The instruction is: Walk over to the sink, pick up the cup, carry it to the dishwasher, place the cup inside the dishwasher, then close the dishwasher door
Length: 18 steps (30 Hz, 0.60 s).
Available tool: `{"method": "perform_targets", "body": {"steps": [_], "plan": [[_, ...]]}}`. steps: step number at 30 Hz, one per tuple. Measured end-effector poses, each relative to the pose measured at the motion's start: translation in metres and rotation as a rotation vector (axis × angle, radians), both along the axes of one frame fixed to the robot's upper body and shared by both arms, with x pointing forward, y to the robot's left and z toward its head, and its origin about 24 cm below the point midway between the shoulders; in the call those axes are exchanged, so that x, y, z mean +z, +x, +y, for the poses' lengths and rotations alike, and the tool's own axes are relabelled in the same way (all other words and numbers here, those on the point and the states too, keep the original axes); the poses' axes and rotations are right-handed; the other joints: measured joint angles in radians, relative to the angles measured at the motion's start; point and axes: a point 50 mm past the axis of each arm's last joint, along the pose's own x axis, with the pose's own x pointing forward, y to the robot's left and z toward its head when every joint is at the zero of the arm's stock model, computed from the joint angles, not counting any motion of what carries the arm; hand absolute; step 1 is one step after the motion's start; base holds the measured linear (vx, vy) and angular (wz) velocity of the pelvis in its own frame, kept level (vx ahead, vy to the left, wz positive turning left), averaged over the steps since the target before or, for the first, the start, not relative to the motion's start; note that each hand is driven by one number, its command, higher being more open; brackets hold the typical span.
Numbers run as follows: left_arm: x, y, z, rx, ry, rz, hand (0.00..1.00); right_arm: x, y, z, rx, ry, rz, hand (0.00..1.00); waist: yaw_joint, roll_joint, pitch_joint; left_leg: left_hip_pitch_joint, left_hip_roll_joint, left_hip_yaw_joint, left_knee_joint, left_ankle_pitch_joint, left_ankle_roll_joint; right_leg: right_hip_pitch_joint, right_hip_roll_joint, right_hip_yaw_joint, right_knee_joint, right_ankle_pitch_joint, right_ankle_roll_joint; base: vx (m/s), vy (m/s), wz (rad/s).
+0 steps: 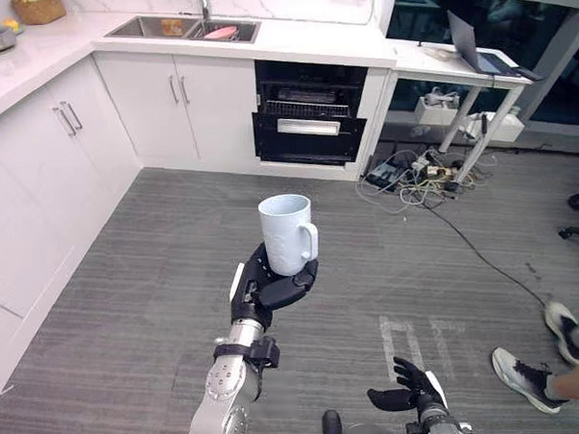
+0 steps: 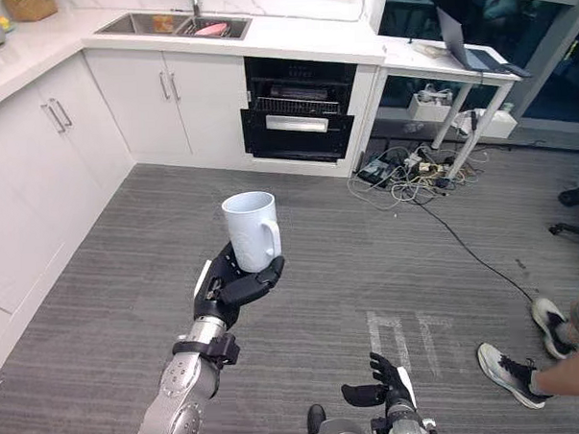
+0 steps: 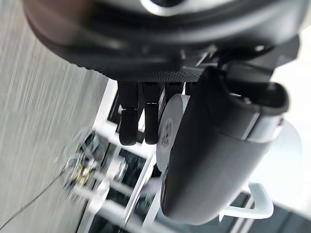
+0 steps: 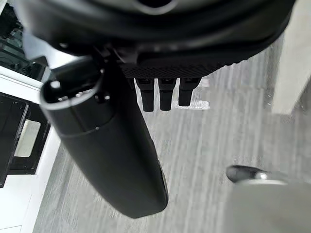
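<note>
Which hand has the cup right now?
The left hand, raised in front, fingers curled round the base of the white cup; the right hand hangs low, open and empty.

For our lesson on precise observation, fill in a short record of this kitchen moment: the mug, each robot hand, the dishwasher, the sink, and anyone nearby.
Mug: white mug, upright, handle towards the robot's right, held above the grey floor.
Left hand: curled round the mug's base.
Right hand: low, open, holding nothing.
Dishwasher: ahead under the counter, open, rack visible.
Sink: in the counter left of the dishwasher, with a pink item inside.
Nearby: a person's shoe on the floor at right.
</note>
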Motion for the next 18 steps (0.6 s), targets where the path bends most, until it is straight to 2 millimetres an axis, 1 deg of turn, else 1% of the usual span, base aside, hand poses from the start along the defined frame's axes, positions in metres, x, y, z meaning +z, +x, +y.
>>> {"method": "perform_targets", "body": {"steps": [2, 3, 4, 5, 6, 7, 8, 9, 10, 11, 12, 13, 14, 15, 16, 17, 18], "plan": [[0.007, 0.000, 0.009, 0.054, -0.010, -0.024, 0.30, 0.010, 0.015, 0.000, 0.008, -0.006, -0.066, 0.90, 0.010, 0.000, 0.005, -0.034, -0.007, -0.005, 0.032, -0.016, 0.016, -0.044, -0.011, -0.002, 0.051, -0.024, 0.008, -0.03, 0.081, 0.04], [0.012, -0.002, 0.015, 0.090, -0.016, -0.044, 0.30, 0.016, 0.026, 0.000, 0.011, -0.012, -0.108, 0.90, 0.014, -0.001, 0.010, -0.054, -0.017, -0.006, 0.059, -0.035, 0.034, -0.082, -0.026, -0.001, 0.115, -0.056, 0.016, 0.00, 0.155, 0.14], [0.016, -0.004, 0.018, 0.103, -0.017, -0.058, 0.30, 0.021, 0.033, -0.001, 0.004, -0.021, -0.139, 0.90, 0.022, -0.002, 0.015, -0.065, -0.039, -0.013, 0.086, -0.056, 0.051, -0.119, -0.055, -0.003, 0.207, -0.107, 0.028, 0.03, 0.155, 0.23], [0.016, -0.005, 0.018, 0.105, -0.017, -0.060, 0.30, 0.023, 0.034, -0.002, -0.002, -0.026, -0.149, 0.90, 0.022, -0.002, 0.016, -0.067, -0.053, -0.022, 0.099, -0.067, 0.059, -0.133, -0.075, -0.007, 0.261, -0.139, 0.036, 0.07, 0.152, 0.44], [0.015, -0.008, 0.018, 0.107, -0.011, -0.057, 0.30, 0.025, 0.035, -0.004, -0.006, -0.033, -0.160, 0.90, 0.018, -0.007, 0.020, -0.058, -0.090, -0.041, 0.118, -0.080, 0.065, -0.158, -0.118, -0.013, 0.378, -0.184, 0.040, 0.11, 0.134, 0.49], [0.015, -0.010, 0.018, 0.109, -0.004, -0.055, 0.30, 0.027, 0.038, -0.004, -0.003, -0.035, -0.174, 0.90, 0.022, -0.006, 0.032, -0.041, -0.119, -0.054, 0.131, -0.108, 0.110, -0.194, -0.149, -0.003, 0.503, -0.197, 0.044, 0.12, 0.129, 0.46], [0.015, -0.010, 0.019, 0.110, -0.001, -0.056, 0.30, 0.028, 0.041, -0.002, -0.001, -0.030, -0.180, 0.90, 0.022, -0.008, 0.042, -0.027, -0.130, -0.062, 0.131, -0.116, 0.125, -0.221, -0.160, 0.007, 0.577, -0.190, 0.029, 0.16, 0.112, 0.55], [0.015, -0.010, 0.019, 0.106, 0.007, -0.056, 0.30, 0.028, 0.041, 0.003, 0.003, -0.018, -0.181, 0.90, 0.014, -0.003, 0.052, -0.003, -0.141, -0.091, 0.131, -0.128, 0.137, -0.255, -0.161, 0.017, 0.658, -0.203, 0.011, 0.16, 0.069, 0.52], [0.016, -0.011, 0.019, 0.108, 0.017, -0.061, 0.30, 0.028, 0.042, 0.006, 0.012, -0.012, -0.186, 0.90, 0.014, -0.003, 0.053, 0.005, -0.143, -0.104, 0.127, -0.133, 0.138, -0.264, -0.151, 0.022, 0.659, -0.226, 0.022, 0.23, 0.049, 0.59], [0.017, -0.010, 0.021, 0.109, 0.028, -0.074, 0.30, 0.033, 0.047, 0.012, 0.032, -0.003, -0.215, 0.90, 0.013, -0.003, 0.059, 0.020, -0.149, -0.122, 0.113, -0.142, 0.141, -0.292, -0.129, 0.021, 0.630, -0.242, 0.025, 0.28, 0.004, 0.48], [0.018, -0.009, 0.020, 0.103, 0.030, -0.080, 0.30, 0.039, 0.052, 0.014, 0.042, -0.001, -0.250, 0.90, 0.004, -0.006, 0.066, 0.043, -0.154, -0.144, 0.090, -0.149, 0.143, -0.309, -0.100, 0.022, 0.558, -0.238, 0.030, 0.29, -0.017, 0.53], [0.018, -0.009, 0.018, 0.096, 0.029, -0.082, 0.30, 0.042, 0.054, 0.013, 0.043, -0.003, -0.263, 0.90, -0.004, 0.003, 0.071, 0.054, -0.153, -0.162, 0.079, -0.152, 0.142, -0.316, -0.083, 0.027, 0.508, -0.233, 0.036, 0.45, -0.082, 0.77], [0.019, -0.008, 0.014, 0.078, 0.027, -0.086, 0.30, 0.046, 0.057, 0.012, 0.044, -0.010, -0.286, 0.90, -0.024, 0.001, 0.070, 0.078, -0.153, -0.201, 0.050, -0.153, 0.135, -0.335, -0.050, 0.041, 0.396, -0.196, 0.041, 0.44, -0.101, 0.94], [0.020, -0.006, 0.010, 0.059, 0.022, -0.090, 0.30, 0.050, 0.058, 0.009, 0.044, -0.020, -0.300, 0.90, -0.035, 0.001, 0.071, 0.098, -0.149, -0.236, 0.035, -0.152, 0.106, -0.341, -0.022, 0.064, 0.319, -0.123, 0.037, 0.71, -0.197, 1.32], [0.020, -0.003, 0.000, 0.023, 0.016, -0.094, 0.30, 0.054, 0.060, 0.004, 0.051, -0.040, -0.316, 0.90, -0.048, 0.012, 0.068, 0.129, -0.136, -0.290, 0.018, -0.168, 0.063, -0.320, 0.012, 0.116, 0.257, 0.046, 0.024, 0.57, -0.179, 1.06], [0.020, 0.000, -0.005, 0.007, 0.009, -0.097, 0.30, 0.057, 0.063, 0.001, 0.056, -0.054, -0.327, 0.90, -0.047, 0.036, 0.070, 0.139, -0.113, -0.308, 0.008, -0.174, 0.054, -0.318, 0.020, 0.095, 0.284, 0.035, 0.018, 0.67, -0.210, 1.06], [0.023, 0.006, -0.014, -0.031, 0.013, -0.113, 0.30, 0.063, 0.067, -0.002, 0.052, -0.063, -0.354, 0.90, -0.044, 0.051, 0.072, 0.154, -0.093, -0.326, -0.025, -0.145, 0.009, -0.323, 0.006, 0.050, 0.345, -0.021, -0.005, 0.42, -0.153, 0.82]]}}
